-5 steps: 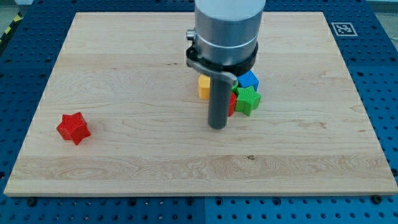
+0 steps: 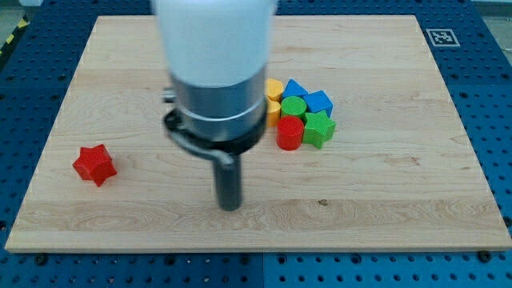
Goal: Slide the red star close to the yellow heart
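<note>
The red star (image 2: 94,164) lies alone near the view's left edge of the wooden board (image 2: 384,192). A cluster of blocks sits right of the board's middle; the yellow blocks (image 2: 274,98) there are partly hidden by the arm, so I cannot make out the heart shape. My tip (image 2: 230,206) rests on the board toward the view's bottom, well to the right of the red star and below-left of the cluster. It touches no block.
In the cluster are a red cylinder (image 2: 290,133), a green star (image 2: 318,130), a green cylinder (image 2: 293,107) and two blue blocks (image 2: 318,102). The arm's wide body (image 2: 214,72) covers the board's upper middle. Blue perforated table surrounds the board.
My tip has moved left and toward the view's bottom, away from the cluster. The red cylinder and more of the cluster now show. No block has moved.
</note>
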